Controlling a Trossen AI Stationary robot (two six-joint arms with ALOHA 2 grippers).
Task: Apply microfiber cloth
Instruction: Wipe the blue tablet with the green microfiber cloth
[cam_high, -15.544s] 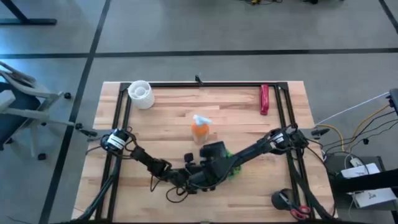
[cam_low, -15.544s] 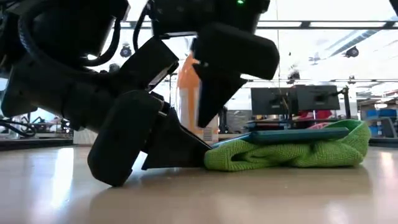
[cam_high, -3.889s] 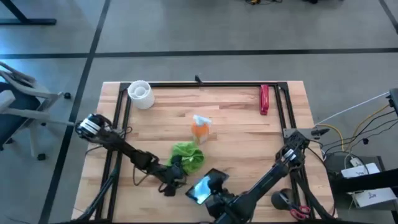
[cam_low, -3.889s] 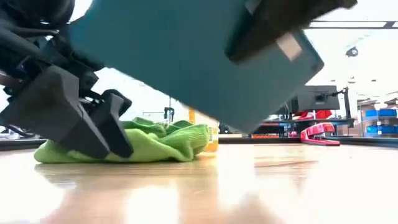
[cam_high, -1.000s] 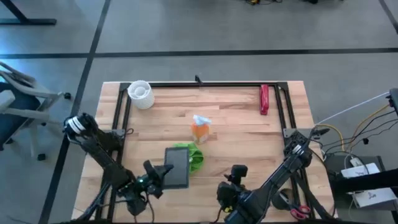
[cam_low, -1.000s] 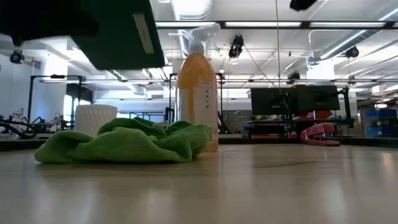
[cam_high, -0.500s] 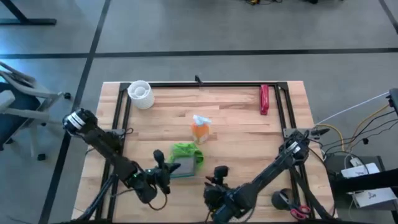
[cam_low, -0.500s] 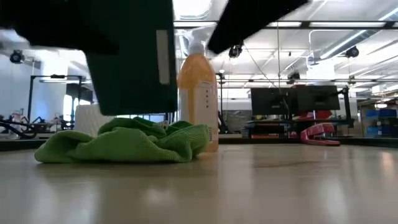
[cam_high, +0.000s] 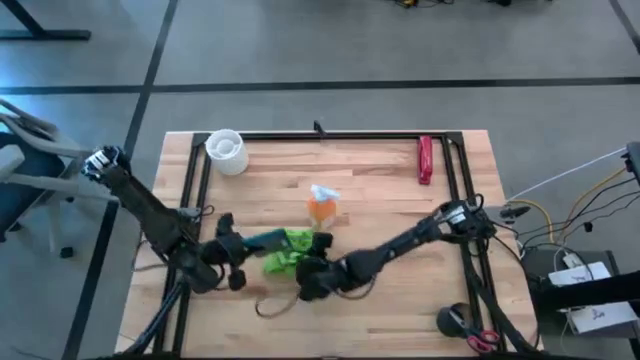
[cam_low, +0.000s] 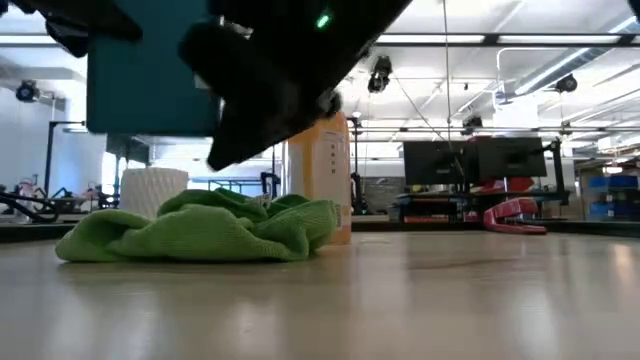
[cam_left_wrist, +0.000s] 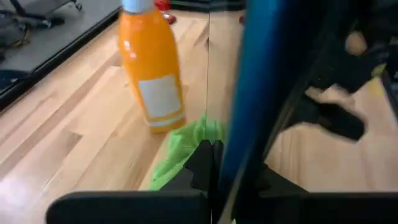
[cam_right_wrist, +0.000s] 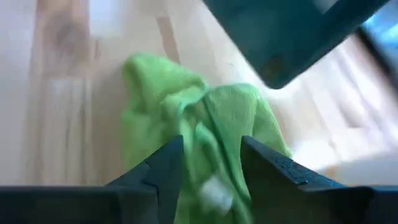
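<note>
Your soft, wrinkly lime-green microfiber cloth (cam_high: 285, 252) lies bunched at lower centre of the high view, light and limp, so pinch a raised fold with the right gripper (cam_right_wrist: 208, 158), fingers open above it, while the left gripper (cam_high: 232, 250) clamps the dark teal slab (cam_low: 150, 75).

Both arms are dark, slender, jointed links; the left arm (cam_high: 150, 215) has a pale silver-white band at its far-left shoulder joint, the right arm (cam_high: 400, 245) a similar pale collar near the table's right edge. Thin dark cables trail beside their bases. A small green light glows on the black wrist housing (cam_low: 322, 20) in the low view.
</note>
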